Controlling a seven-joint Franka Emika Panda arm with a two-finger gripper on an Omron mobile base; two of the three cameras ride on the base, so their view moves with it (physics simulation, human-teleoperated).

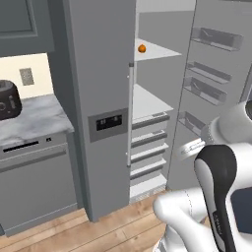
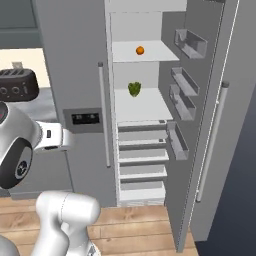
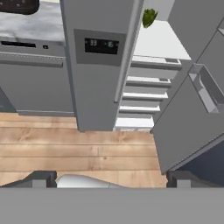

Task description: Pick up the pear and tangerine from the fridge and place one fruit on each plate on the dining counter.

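The fridge [image 2: 75,75] stood open, the tangerine [image 2: 140,50] on its upper shelf at twelve o'clock; no pear was seen. The end effector [image 3: 111,177] was wide open, empty. Everything remained undone.

**Three views on the open fridge**

The left base view looks forward from behind the arm, the shut door nearest and the counter [image 1: 34,118] to its left. The right base view faces straight into the fridge [image 2: 142,107]. Both share its shelves and the tangerine [image 1: 141,48]. The hand view looks down on the floor [image 3: 78,153] and the drawers.
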